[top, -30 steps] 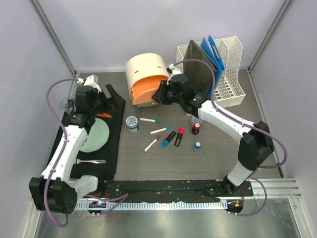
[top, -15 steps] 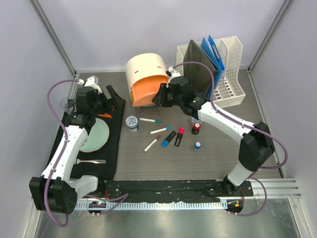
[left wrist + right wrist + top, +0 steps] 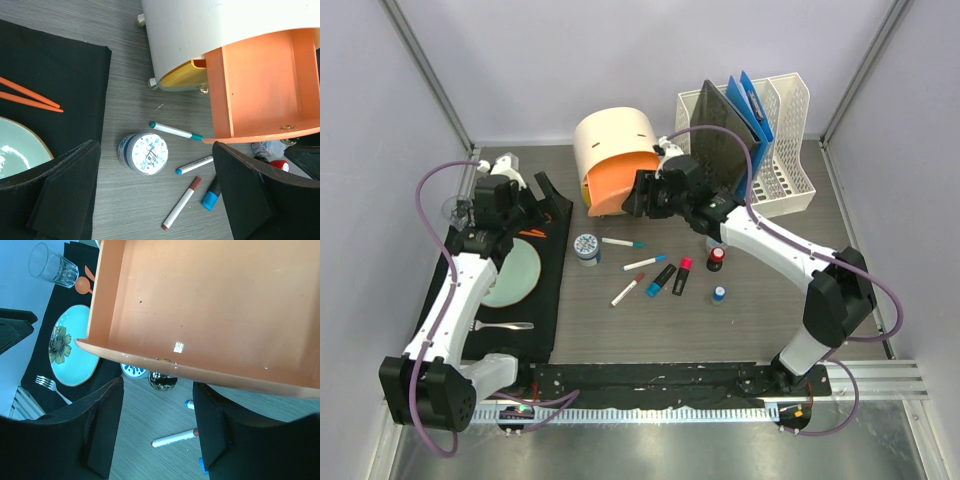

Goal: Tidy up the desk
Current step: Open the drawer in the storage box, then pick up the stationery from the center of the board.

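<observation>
The desk carries a cream round organiser with an orange drawer pulled out. My right gripper is at the drawer's front. In the right wrist view the drawer fills the top, and its shiny knob sits between the tips of my right gripper, which is open with gaps on both sides. My left gripper hovers open over the black mat. In its wrist view the left gripper holds nothing, with a round tin far below.
Loose pens, two highlighters and two small bottles lie mid-desk. The mat holds a plate, fork, orange spoon and orange knife. A glass stands far left. A white file rack with folders stands back right.
My right gripper has shifted slightly toward me with the drawer's front, and its jaws have opened off the knob. The left arm has not moved.
</observation>
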